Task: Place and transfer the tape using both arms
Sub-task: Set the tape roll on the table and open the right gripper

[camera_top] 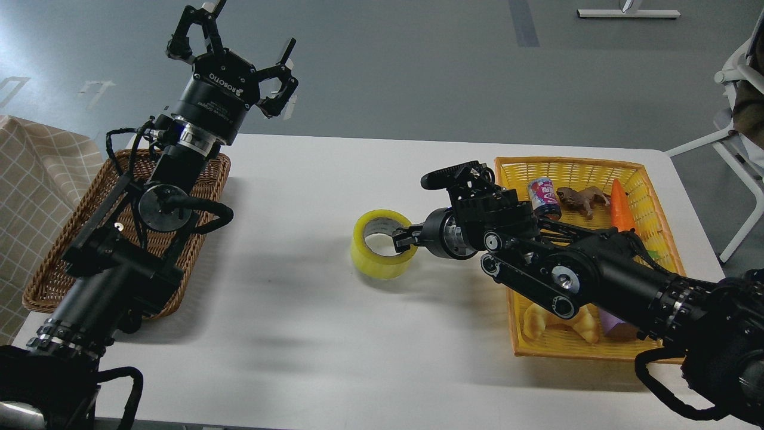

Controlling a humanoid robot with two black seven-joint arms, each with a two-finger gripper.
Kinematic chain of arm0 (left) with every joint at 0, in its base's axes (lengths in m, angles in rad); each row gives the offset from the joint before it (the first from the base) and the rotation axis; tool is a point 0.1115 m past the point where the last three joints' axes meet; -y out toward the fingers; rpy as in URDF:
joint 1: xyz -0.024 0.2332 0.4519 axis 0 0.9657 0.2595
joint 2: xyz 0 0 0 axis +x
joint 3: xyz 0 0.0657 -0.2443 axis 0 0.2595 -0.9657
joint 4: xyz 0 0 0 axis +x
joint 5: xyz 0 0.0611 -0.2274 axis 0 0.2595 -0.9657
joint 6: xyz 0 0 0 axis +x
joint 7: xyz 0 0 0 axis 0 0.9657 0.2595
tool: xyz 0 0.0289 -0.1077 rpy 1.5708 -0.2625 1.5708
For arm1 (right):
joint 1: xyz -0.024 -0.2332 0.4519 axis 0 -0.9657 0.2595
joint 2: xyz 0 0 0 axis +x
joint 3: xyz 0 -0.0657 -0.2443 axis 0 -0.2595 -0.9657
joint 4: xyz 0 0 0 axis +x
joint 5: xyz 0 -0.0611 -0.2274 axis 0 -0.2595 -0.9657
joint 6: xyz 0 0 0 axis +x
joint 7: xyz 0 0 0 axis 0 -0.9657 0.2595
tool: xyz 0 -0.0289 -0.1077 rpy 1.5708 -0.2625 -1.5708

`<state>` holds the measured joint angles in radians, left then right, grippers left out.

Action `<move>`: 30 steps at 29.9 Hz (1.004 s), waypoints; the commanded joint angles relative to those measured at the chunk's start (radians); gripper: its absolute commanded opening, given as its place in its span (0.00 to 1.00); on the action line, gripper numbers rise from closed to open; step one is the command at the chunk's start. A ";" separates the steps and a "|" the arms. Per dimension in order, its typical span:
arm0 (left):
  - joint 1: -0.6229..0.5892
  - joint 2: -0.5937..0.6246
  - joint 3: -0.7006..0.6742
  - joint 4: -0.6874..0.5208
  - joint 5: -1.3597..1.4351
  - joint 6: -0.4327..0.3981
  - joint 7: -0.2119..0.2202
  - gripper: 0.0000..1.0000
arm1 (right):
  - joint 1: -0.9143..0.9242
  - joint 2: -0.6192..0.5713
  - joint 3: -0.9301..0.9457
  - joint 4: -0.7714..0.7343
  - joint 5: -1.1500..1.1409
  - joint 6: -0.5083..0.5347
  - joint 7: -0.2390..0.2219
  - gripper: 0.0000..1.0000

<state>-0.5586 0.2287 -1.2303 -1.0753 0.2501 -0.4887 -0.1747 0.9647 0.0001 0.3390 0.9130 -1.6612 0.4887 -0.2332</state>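
The yellow tape roll (pixel 377 258) is held tilted at the white table (pixel 298 334) near the middle, its grey-white core facing up. My right gripper (pixel 404 240) reaches in from the right and is shut on the roll's right wall, one finger inside the core. The roll rests on or just above the tabletop. My left gripper (pixel 230 45) is open and empty, raised high above the far left of the table, over the back of the brown wicker basket (pixel 197 263).
A yellow basket (pixel 597 167) at the right holds a can (pixel 542 196), a toy animal (pixel 582 197), a carrot (pixel 621 206), a croissant (pixel 558 322) and a purple block (pixel 615 325). A checked cloth (pixel 36 179) lies at the left. A white chair (pixel 740 137) stands at the far right.
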 commanded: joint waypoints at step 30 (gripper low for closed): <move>-0.001 0.004 0.002 0.000 0.000 0.000 0.000 0.98 | 0.040 -0.064 0.129 0.079 0.032 0.000 -0.002 1.00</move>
<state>-0.5586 0.2283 -1.2290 -1.0753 0.2501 -0.4887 -0.1750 1.0009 -0.0182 0.4293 0.9615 -1.6443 0.4887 -0.2344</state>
